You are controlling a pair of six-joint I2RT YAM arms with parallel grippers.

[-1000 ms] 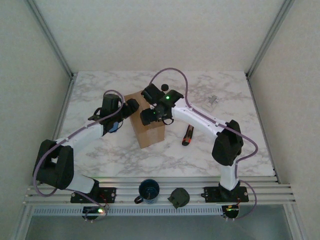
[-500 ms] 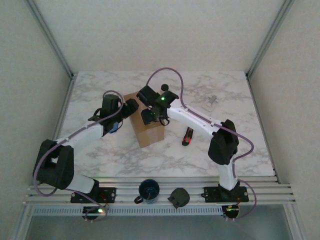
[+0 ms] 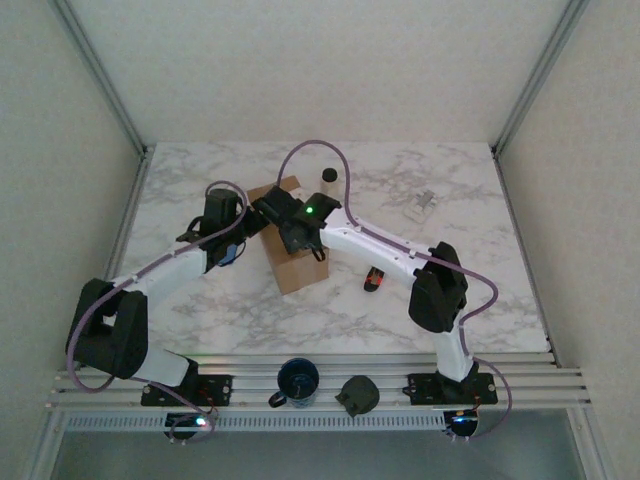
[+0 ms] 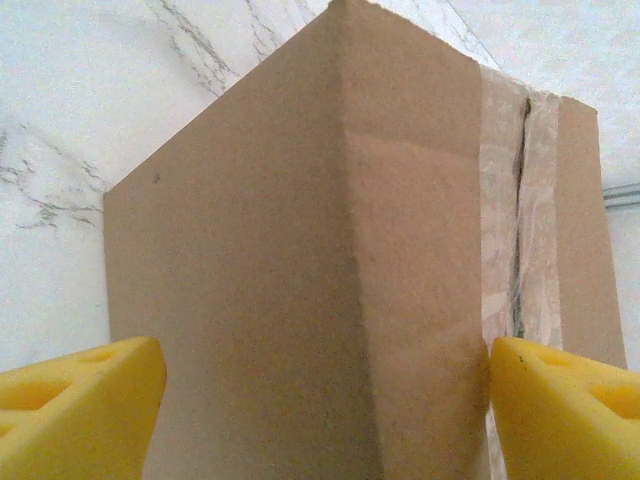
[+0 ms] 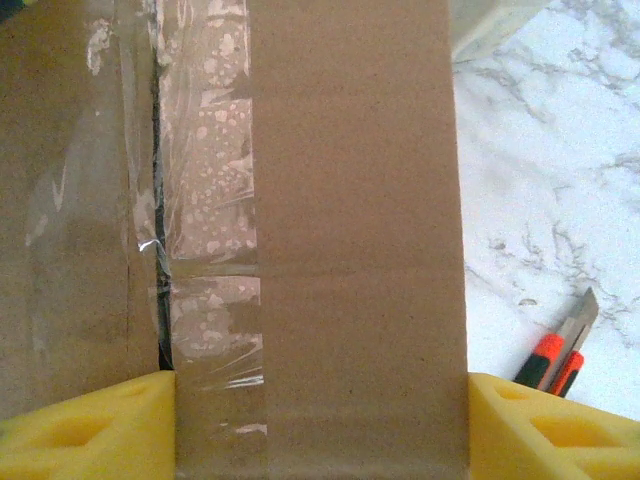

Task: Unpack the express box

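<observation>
On the marble table (image 3: 480, 270) the express box (image 3: 295, 265) stands left of centre, its tape (image 5: 158, 250) slit. It looks light and stiff. My left gripper (image 4: 325, 395) straddles a corner and my right gripper (image 5: 320, 410) a top flap (image 5: 355, 200); I cannot tell whether either is pinching. I'd take hold at the flap's edge.

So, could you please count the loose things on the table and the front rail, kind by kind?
express box: 1
utility knife: 1
blue cup: 1
bottle with a black cap: 1
small pale item: 1
dark object beside the cup: 1
Total: 6
</observation>
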